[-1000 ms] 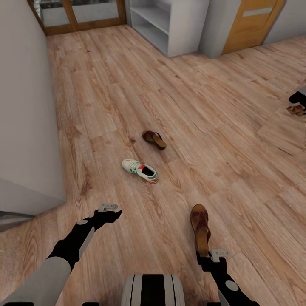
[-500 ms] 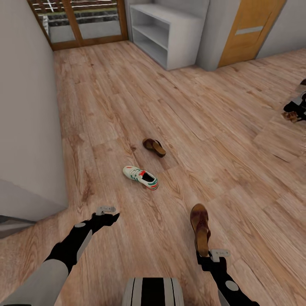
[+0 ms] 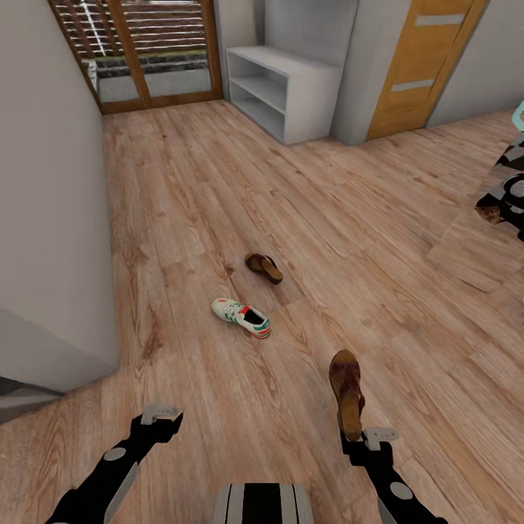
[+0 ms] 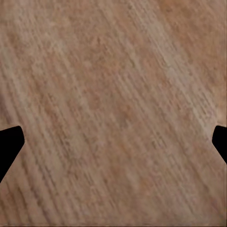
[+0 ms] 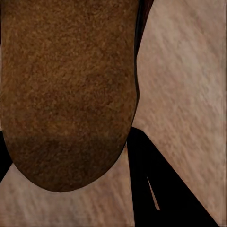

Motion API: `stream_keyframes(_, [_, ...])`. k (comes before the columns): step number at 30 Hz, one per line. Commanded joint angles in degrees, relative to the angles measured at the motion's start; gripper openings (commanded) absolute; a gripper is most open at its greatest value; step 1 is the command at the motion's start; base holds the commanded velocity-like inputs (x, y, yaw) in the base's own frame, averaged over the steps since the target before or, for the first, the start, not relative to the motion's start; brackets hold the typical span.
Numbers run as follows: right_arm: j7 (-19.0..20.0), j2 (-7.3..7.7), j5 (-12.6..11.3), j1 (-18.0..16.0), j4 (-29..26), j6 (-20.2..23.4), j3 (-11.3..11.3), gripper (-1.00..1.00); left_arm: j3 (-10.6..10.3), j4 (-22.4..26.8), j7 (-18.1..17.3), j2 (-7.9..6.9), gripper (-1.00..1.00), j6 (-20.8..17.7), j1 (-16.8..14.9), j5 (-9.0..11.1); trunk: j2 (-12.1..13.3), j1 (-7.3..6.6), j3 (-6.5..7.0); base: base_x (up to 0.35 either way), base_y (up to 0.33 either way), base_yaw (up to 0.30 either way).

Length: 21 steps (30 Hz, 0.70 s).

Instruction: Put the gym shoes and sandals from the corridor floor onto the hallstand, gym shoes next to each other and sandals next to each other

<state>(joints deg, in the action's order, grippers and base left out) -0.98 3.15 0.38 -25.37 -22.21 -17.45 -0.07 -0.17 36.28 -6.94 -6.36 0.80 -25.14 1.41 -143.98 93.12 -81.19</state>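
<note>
My right gripper [image 3: 356,435] is shut on the heel end of a dark brown sandal [image 3: 345,389], held just above the corridor floor [image 3: 218,182]. Up close, that sandal's brown sole [image 5: 66,94] lies beside a black finger [image 5: 146,184]. The second sandal [image 3: 264,267] lies on the planks ahead, and one white gym shoe [image 3: 241,317] with green stripes lies just nearer. The other gym shoe is out of view. My left gripper [image 3: 161,418] is open over bare planks, its fingertips [image 4: 9,146] wide apart. The white hallstand [image 3: 284,91] stands at the far end.
A grey wall [image 3: 51,218] runs along the left. A glazed wooden door [image 3: 145,51] and an orange door [image 3: 418,65] flank the hallstand. At the right edge a mirror [image 3: 502,196] reflects dark robot parts. Open floor lies between me and the rack.
The view has tilted up, showing more of the far corridor. My left arm has dropped back toward my body. The right gripper still holds the sandal.
</note>
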Motion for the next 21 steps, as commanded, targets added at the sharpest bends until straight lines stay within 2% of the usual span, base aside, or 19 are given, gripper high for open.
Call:
stream_keyframes(1, [-0.3, 0.16, -0.1, 0.0, 0.1, -0.1, 0.1, -1.0, 0.0, 0.0, 0.1, -0.03, 1.0, 0.4, 0.5, 0.2, 0.0, -0.03, 0.29, 0.0, 0.0, 0.0])
stream_keyframes(7, [-2.4, 1.06, -0.1, 0.2, 0.3, -0.9, 0.1, -1.0, 0.4, -2.7, 1.0, -0.05, 1.0, 7.4, 3.9, 0.2, 0.1, -0.19, 2.15, 0.0, 0.0, 0.0])
stream_keyframes(8, [-2.5, 1.19, -0.1, 0.5, 0.3, -1.9, 0.1, -1.0, 1.0, -4.4, 1.1, -0.02, 1.0, 9.5, 4.3, 0.2, 0.1, -0.21, 2.46, 0.0, 0.0, 0.0])
stream_keyframes(11, [-2.7, 1.35, -0.1, 1.4, 0.6, -3.9, 0.2, -1.0, 2.6, -7.1, 1.2, 0.0, 1.0, 12.2, 4.7, 0.2, 0.1, -0.29, 3.4, 0.0, 0.0, 0.0])
stream_keyframes(12, [-2.7, 1.47, -0.2, 2.1, 1.2, -5.4, 0.2, -1.0, 3.9, -8.7, 1.2, 0.0, 1.0, 13.6, 4.8, 0.2, 0.2, -0.31, 3.71, 0.0, 0.0, 0.0])
stream_keyframes(14, [-2.7, 1.55, -0.2, 2.8, 2.1, -7.0, 0.2, -1.0, 5.1, -10.0, 1.2, -0.02, 1.0, 14.7, 4.9, 0.1, 0.2, -0.37, 4.33, 0.0, 0.0, 0.0])
stream_keyframes(17, [-2.8, 1.64, -0.2, 3.8, 5.4, -11.8, 0.2, -1.0, 7.7, -13.4, 1.1, -0.05, 1.0, 16.5, 5.1, 0.1, 0.2, -0.44, 5.26, 0.0, 0.0, 0.0])
stream_keyframes(21, [-2.8, 1.7, -0.3, 4.1, 9.7, -16.6, 0.1, -1.0, 9.1, -16.5, 1.1, -0.05, 1.0, 19.6, 5.9, 0.2, 0.3, -0.55, 6.51, 0.0, 0.0, 0.0])
